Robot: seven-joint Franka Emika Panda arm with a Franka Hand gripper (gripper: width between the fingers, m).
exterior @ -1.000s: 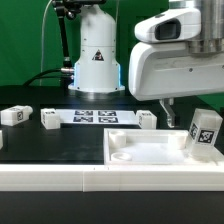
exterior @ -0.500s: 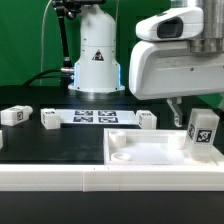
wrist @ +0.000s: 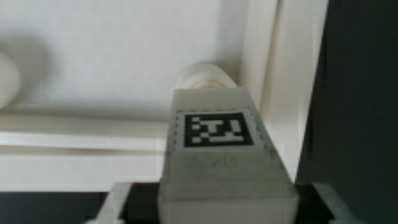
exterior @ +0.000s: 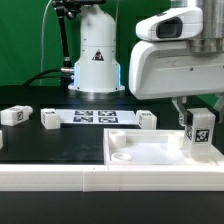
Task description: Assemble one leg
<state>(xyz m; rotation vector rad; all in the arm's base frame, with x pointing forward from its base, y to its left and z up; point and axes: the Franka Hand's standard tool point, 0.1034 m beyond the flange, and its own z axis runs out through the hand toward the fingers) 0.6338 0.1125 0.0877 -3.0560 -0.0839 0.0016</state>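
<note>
My gripper (exterior: 197,114) is shut on the leg (exterior: 200,129), a small white post with a black-and-white tag on its face. It holds the leg upright over the near corner of the white tabletop (exterior: 140,160) on the exterior view's right. In the wrist view the leg (wrist: 217,140) fills the space between my gripper's (wrist: 217,208) fingers, and its tip points at the tabletop's (wrist: 107,95) corner next to the raised rim. Whether the tip touches the tabletop is hidden.
Three more small white legs stand on the black table: one (exterior: 14,115) at the exterior view's far left, one (exterior: 50,119) beside it and one (exterior: 147,119) behind the tabletop. The marker board (exterior: 95,117) lies between them. The robot base (exterior: 97,55) stands behind.
The gripper has stayed in place. The leg has gone from tilted to nearly upright.
</note>
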